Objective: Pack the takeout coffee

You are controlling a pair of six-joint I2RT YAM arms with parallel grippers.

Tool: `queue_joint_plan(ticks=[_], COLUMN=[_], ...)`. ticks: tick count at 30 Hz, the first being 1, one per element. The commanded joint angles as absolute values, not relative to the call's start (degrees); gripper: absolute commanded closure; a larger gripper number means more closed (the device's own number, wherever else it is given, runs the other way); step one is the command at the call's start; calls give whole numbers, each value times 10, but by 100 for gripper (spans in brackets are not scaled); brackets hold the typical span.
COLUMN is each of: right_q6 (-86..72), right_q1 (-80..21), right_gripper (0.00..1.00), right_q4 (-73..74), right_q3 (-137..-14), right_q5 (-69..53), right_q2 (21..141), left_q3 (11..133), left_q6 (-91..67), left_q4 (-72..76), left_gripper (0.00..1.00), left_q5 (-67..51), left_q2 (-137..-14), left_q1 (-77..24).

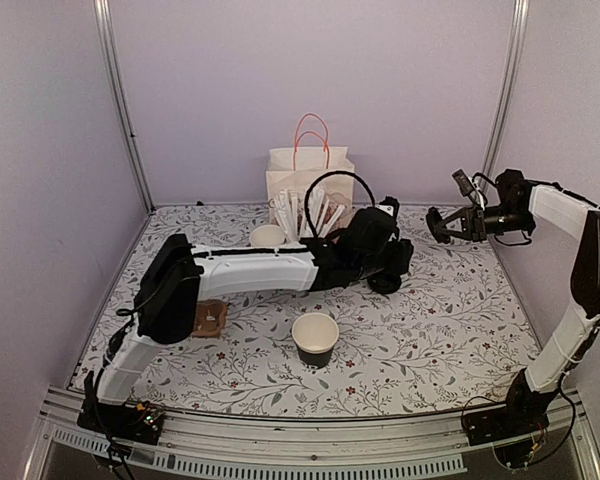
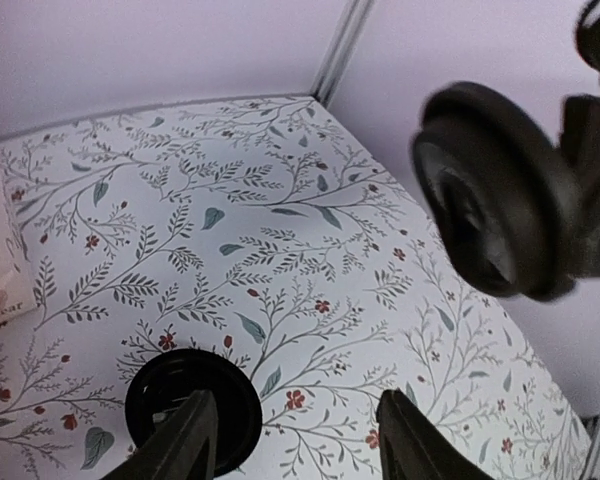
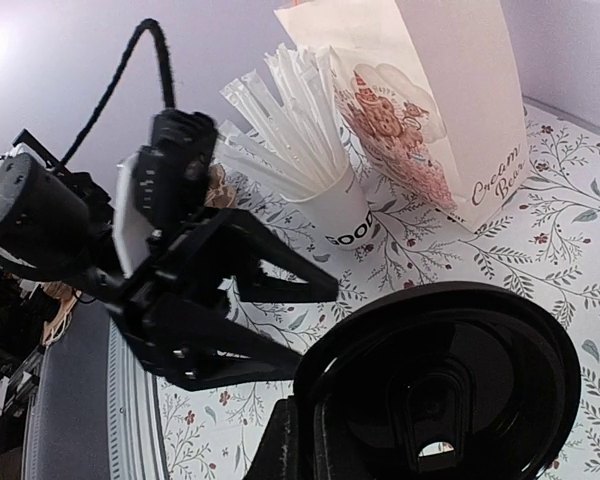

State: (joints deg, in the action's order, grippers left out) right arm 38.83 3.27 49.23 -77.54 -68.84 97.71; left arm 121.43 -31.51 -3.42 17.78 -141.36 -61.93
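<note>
The takeout coffee cup (image 1: 315, 338), dark outside and white inside, stands open with no lid at the front middle of the table. My left gripper (image 1: 392, 262) is open and empty, well above a black lid (image 2: 170, 395) that lies flat on the table (image 1: 450, 320); its left finger (image 2: 192, 440) overlaps this lid. My right gripper (image 1: 437, 225) is shut on the rim of a second black lid (image 3: 450, 375) and holds it on edge in the air, right of the left gripper. This held lid also shows in the left wrist view (image 2: 490, 190).
A white paper bag (image 1: 310, 172) with pink handles stands at the back. A white cup of wrapped sticks (image 3: 330, 210) is in front of it and a lidless white cup (image 1: 268, 236) is to its left. A brown item (image 1: 210, 318) lies by the left arm.
</note>
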Motion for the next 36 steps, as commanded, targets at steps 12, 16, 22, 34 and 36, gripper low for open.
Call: queue_joint_plan(ticks=[12,16,22,34,36], right_q6=[637,691,676,657,657], right_q1=[-125,-209,-249,-249,-249], right_gripper=[100,99,99,100,100], right_q4=[748,784,784,785,784], right_q3=[-802,-815,-840,-860,-859], right_q5=[-769,-758,-770,-879,-882], right_q2=[915,913,890,851,848], left_q3=[725,661,518,511,524], left_q6=[-64,-35,-56,-25,-32], left_q4=[315,357,518,634,643], left_gripper=[22,21,13,13,12], left_q5=[13,10,27,9,5], left_q2=[-989,-945,-877,-932,-949], left_q1=[-700,-700,-700,-697,-690])
